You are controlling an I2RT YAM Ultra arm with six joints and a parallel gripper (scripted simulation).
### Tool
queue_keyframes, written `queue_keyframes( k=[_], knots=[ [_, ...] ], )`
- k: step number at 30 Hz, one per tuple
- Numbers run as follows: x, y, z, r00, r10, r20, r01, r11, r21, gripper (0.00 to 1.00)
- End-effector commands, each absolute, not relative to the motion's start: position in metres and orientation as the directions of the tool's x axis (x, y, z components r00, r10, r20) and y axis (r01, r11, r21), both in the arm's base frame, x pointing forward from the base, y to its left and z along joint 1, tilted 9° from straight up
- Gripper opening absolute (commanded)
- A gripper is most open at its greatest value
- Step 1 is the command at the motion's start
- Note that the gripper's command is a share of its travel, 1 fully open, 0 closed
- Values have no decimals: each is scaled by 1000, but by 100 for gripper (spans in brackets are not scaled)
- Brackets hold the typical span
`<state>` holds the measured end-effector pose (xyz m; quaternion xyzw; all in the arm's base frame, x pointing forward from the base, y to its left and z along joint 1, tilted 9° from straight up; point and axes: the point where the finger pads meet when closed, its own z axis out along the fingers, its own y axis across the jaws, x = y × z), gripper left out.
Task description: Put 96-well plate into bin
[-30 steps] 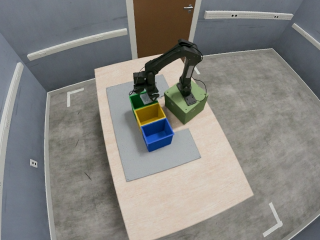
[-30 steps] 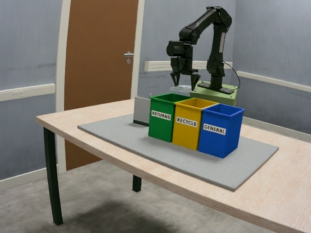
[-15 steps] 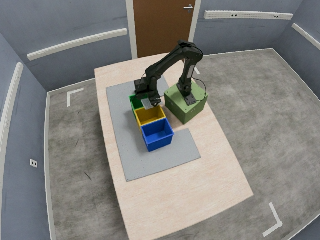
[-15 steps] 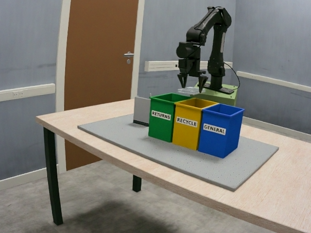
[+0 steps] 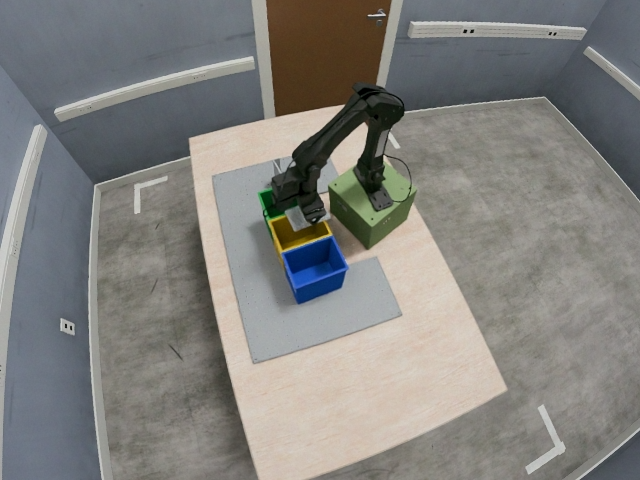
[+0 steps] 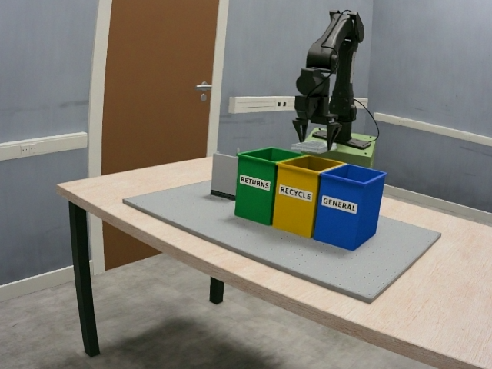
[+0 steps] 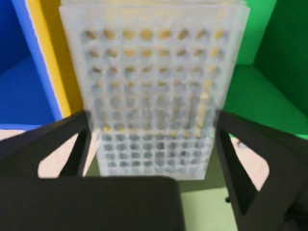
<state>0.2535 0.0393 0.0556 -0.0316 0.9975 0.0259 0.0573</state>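
Gripping the 96-well plate [image 7: 154, 96] by its long sides, the pincer [image 6: 317, 133] is hanging above the yellow bin [image 5: 299, 233].

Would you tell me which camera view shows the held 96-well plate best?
The wrist view: the 96-well plate fills it, wells visible, between the gripper fingers. The top view shows a small grey patch; the exterior view shows only its thin edge.
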Motion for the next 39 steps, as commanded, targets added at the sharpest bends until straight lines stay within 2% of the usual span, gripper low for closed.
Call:
queue_keyframes(
  k=[1,39],
  knots=[
    [270,49,67,-987,-21,-157,-27,999,37,0],
    [284,155,74,-989,-21,-148,-27,999,37,0]
  ],
)
